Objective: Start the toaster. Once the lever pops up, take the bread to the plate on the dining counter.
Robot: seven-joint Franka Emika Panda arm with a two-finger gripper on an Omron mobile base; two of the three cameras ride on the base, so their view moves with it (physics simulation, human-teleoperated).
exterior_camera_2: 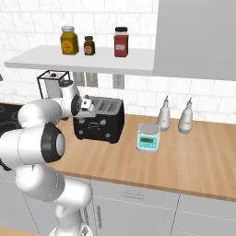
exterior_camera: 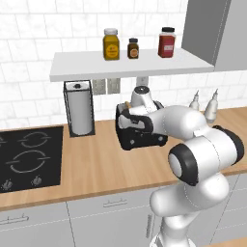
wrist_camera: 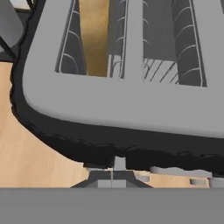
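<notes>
The black four-slot toaster point(exterior_camera: 131, 140) point(exterior_camera_2: 99, 123) point(wrist_camera: 131, 109) stands on the wood wall counter below the shelf. In the hand view the tan bread point(wrist_camera: 94, 39) sits down in its leftmost slot. Its top edge peeks out in the left base view as the bread point(exterior_camera: 126, 103). My gripper point(exterior_camera_2: 88, 109) point(wrist_camera: 113, 174) is shut and empty. It hangs at the toaster's front side, pointing down. A small grey tab point(wrist_camera: 118, 162) on the toaster's edge lies just beyond the fingertips; I cannot tell whether they touch. The plate and the dining counter are out of view.
A paper towel roll point(exterior_camera: 79, 110) in a wire frame stands left of the toaster, with the black cooktop point(exterior_camera: 29, 159) beyond it. A kitchen scale point(exterior_camera_2: 149, 137) and two bottles point(exterior_camera_2: 164, 115) sit to the right. A shelf point(exterior_camera: 130, 65) with jars hangs above.
</notes>
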